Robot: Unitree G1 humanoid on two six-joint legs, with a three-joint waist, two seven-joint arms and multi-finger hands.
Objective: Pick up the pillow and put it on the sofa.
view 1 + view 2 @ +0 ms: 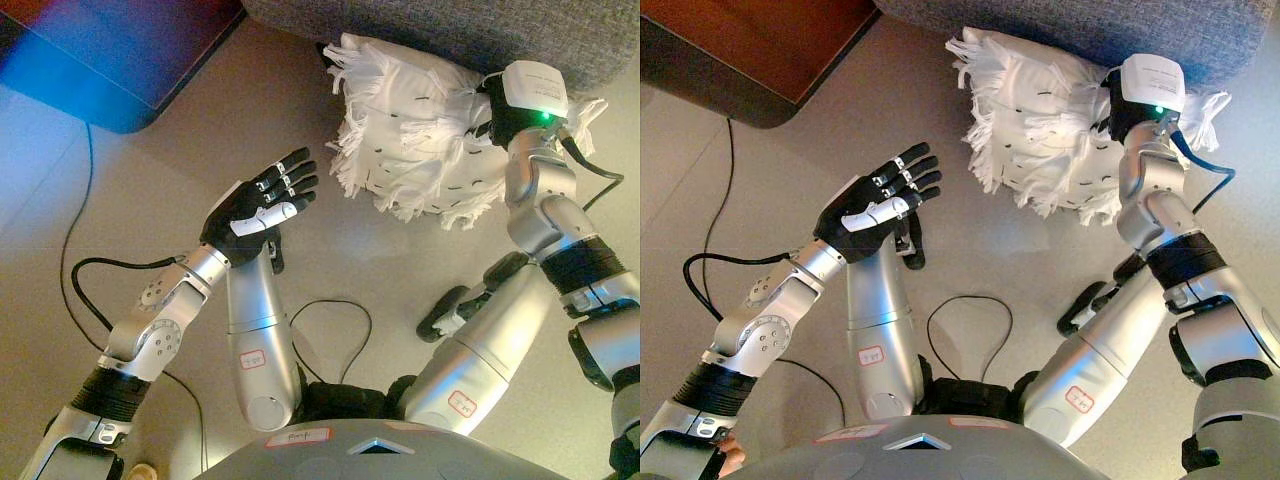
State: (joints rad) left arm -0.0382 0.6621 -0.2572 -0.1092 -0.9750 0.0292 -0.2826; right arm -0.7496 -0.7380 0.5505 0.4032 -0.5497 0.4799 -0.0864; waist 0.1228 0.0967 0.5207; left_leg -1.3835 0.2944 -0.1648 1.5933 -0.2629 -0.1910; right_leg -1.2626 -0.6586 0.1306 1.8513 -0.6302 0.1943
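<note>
The white pillow (420, 140) lies on the beige floor (180, 170), pressed against the base of the grey sofa (480, 30), with my right hand (510, 115) at its far side; its fingers are buried behind the fringe, so I cannot tell whether they are apart or clamped on cloth. My left hand (262, 205) hovers short of the pillow's near edge, fingers straight and apart, holding nothing. The pillow looks plump and shaggy, its cover strewn with loose tassels and small dark flecks. I judge it light and soft, quick to squash and sag, the fringe likely to slip. Better to squeeze the stuffed body from both sides between the two hands than pinch tassels. The sofa's weave looks coarse.
</note>
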